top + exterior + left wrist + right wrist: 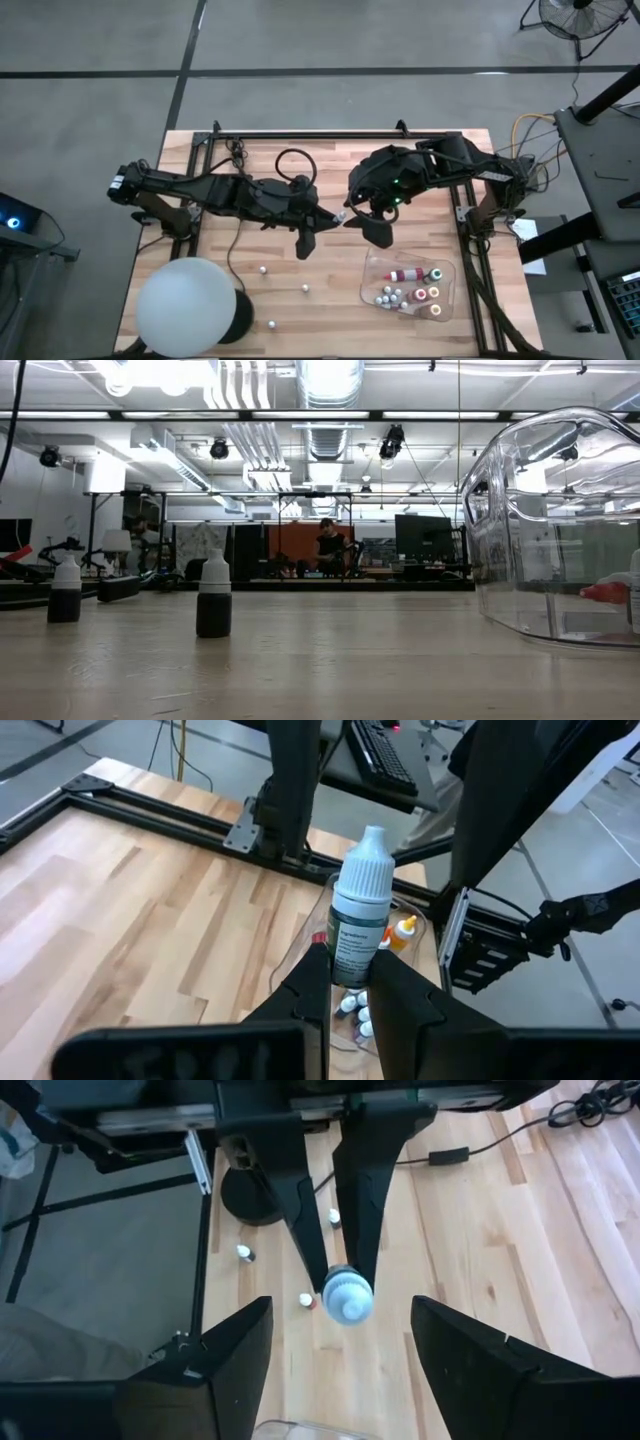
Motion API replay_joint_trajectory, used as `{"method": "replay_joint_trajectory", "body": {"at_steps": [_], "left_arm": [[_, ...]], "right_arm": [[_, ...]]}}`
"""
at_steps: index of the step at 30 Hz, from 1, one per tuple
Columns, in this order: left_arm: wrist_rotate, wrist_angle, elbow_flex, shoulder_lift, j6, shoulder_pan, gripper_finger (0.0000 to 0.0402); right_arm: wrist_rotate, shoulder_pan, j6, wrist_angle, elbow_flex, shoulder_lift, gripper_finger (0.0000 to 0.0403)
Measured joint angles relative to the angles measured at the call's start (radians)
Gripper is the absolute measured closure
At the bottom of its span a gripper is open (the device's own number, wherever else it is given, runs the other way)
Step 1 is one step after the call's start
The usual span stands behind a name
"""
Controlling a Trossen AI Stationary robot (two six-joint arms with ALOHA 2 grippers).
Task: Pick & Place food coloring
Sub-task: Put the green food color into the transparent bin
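The left wrist view shows what is carried: a small whitish food-coloring bottle with a white cap (360, 910) is clamped upright between the dark fingers (318, 982) of the left gripper (350, 982). In the right wrist view the same bottle is seen cap-on (347, 1296), pinched between the left gripper's two fingers (300, 1210), while the right gripper's own fingers (235, 1342) are spread wide to either side of it, with nothing between them.

In the high view both arms meet at the middle of the frame above the light wooden bench (420, 160). The left gripper (322, 222) is stretched toward the right from the frame's left, and the right gripper (372, 226) is bent down from the upper right, just beside it.

The clear shallow plastic tray (372, 290) is seen at the lower right of the high view, with roughly eight small bottles lying in it (405, 275); the exact count cannot be told. Three loose bottles (263, 269) are standing on bare wood in the lower middle, near the large white ball (185, 305) at the lower left.

The low view shows no arms. Only two dark-bodied, white-capped bottles (214, 596) are seen upright at its left, and the tray's clear wall (545, 520) fills its right.
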Motion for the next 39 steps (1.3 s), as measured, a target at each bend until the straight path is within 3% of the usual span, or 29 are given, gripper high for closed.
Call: {"method": "replay_joint_trajectory", "body": {"at_steps": [16,33,39], "left_arm": [[0.001,-0.006,-0.003,0.0,-0.016,-0.003,0.0376],[0.001,-0.008,-0.003,0.0,-0.021,-0.006,0.0376],[0.001,-0.009,-0.003,0.0,-0.023,-0.005,0.0365]], "right_arm": [[0.008,0.0,-0.008,-0.001,0.002,0.025,0.0186],[0.006,0.0,-0.01,-0.001,0.002,0.027,0.0351],[0.003,0.0,-0.006,-0.004,0.002,0.026,0.0354]]}}
